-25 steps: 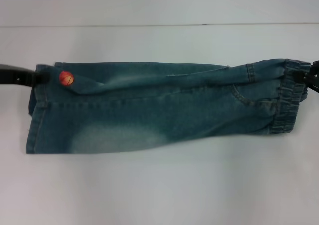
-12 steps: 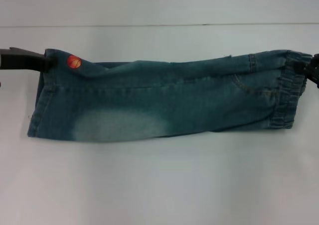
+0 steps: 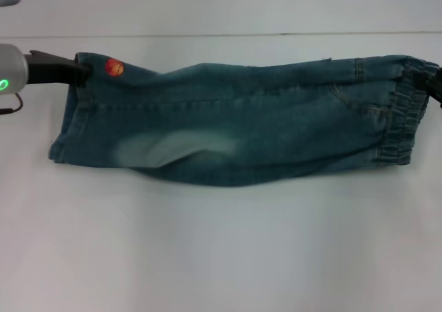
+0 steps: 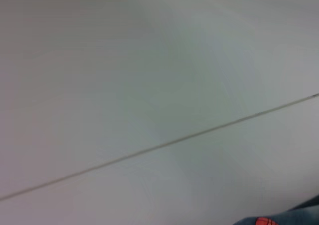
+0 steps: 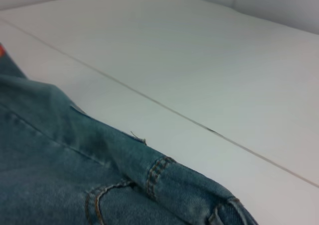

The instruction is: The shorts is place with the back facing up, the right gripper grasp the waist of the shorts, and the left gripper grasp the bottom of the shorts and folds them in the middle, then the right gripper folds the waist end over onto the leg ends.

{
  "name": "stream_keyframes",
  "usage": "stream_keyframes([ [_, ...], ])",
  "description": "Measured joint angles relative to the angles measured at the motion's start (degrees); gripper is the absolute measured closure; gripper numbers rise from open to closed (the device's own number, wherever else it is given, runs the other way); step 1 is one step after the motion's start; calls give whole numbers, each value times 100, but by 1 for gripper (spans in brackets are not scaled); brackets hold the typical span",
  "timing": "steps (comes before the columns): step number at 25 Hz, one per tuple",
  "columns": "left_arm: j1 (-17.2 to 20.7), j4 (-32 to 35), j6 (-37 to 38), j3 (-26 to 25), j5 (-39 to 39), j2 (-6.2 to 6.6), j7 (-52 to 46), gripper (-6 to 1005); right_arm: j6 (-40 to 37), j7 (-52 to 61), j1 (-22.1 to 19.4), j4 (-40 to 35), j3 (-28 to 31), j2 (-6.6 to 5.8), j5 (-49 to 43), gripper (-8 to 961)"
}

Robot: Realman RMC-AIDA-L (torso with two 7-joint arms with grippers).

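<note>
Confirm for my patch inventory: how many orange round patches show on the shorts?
1. The orange patch sits at the far corner of the shorts by the left gripper; folded layers may hide others.

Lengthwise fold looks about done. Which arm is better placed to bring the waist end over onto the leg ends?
Probably the right. The right gripper is at the elastic waist of the shorts, while the left gripper holds the leg end by the orange patch, so it can anchor that end.

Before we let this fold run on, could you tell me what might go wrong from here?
The left gripper pinches only the hem corner of the shorts beside the orange patch; it could slip. The middle sags into a crease, so the fold may land uneven. The right gripper sits at the frame edge, its hold on the waistband hard to judge.
</note>
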Motion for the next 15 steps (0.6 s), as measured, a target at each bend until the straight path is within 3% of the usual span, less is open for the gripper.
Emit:
stream_keyframes([
  [9, -31, -78, -632, 664, 230, -64, -256, 953, 336, 244, 70, 194, -175, -71, -101, 736],
  [11, -33, -79, -617, 734, 309, -63, -302, 861, 338, 247, 70, 176, -191, -70, -114, 721],
  [15, -58, -79, -597, 837, 503, -60, -380, 689, 352, 240, 69, 169, -240, -61, -131, 560],
])
